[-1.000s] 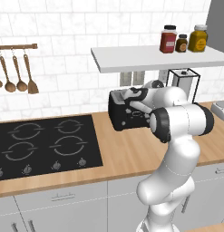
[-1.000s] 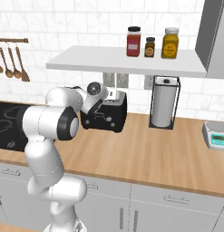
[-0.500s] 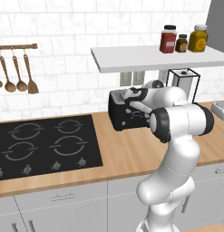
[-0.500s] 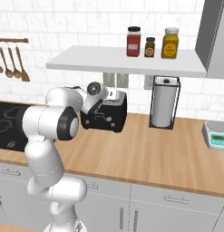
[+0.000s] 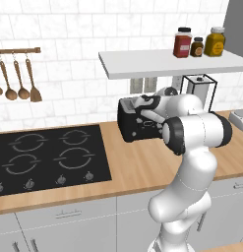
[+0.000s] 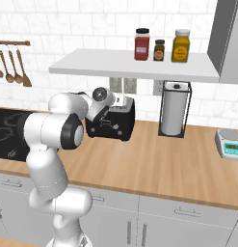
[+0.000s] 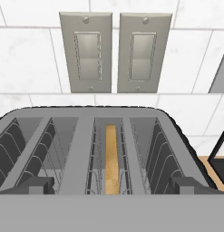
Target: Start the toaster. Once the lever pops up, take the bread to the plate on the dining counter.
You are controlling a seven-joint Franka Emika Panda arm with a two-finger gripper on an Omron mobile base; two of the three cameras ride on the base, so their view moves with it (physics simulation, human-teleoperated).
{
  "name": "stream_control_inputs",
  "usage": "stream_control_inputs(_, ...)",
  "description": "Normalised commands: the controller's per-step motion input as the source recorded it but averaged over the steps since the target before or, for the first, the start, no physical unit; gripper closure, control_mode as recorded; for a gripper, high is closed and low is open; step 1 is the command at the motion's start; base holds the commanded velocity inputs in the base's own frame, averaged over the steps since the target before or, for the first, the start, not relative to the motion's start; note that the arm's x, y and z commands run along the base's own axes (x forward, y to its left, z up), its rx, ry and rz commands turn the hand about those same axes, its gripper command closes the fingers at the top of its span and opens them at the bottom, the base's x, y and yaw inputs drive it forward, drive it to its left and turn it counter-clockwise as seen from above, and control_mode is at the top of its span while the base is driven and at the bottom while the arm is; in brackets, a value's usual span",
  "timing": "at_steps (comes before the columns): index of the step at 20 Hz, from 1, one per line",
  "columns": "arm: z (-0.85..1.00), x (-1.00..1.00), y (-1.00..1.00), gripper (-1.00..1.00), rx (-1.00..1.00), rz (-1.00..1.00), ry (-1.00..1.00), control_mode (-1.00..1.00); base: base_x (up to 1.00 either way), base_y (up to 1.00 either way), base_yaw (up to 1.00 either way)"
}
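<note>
hand view: we look down into the toaster (image 7: pixel 109 154) with our gripper (image 7: pixel 111 185) spread wide, a fingertip (image 7: pixel 34 185) at each outer side. the bread (image 7: pixel 111 158) stands on edge in the third slot from the left. behind, two wall plates (image 7: pixel 115 52) sit on the tiles. the toaster (image 5: pixel 135 125) stands on the bench (image 5: pixel 137 167) beside the hob (image 5: pixel 49 157).

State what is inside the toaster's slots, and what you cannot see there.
In the hand view, the toaster holds one bread slice standing edge-up in the third slot from the left; the other slots show bare wire guides. The slice's faces and lower part are hidden.
</note>
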Motion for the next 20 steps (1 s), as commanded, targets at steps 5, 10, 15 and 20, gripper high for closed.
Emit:
stream_control_inputs(5,0.00,0.00,0.00,-1.00,0.00,0.00,0.00,-1.00,0.00,0.00,0.00)
stream_control_inputs(10,0.00,0.00,0.00,-1.00,0.00,0.00,0.00,-1.00,0.00,0.00,0.00)
stream_control_inputs(15,0.00,0.00,0.00,-1.00,0.00,0.00,0.00,-1.00,0.00,0.00,0.00)
stream_control_inputs(20,0.00,0.00,0.00,-1.00,0.00,0.00,0.00,-1.00,0.00,0.00,0.00)
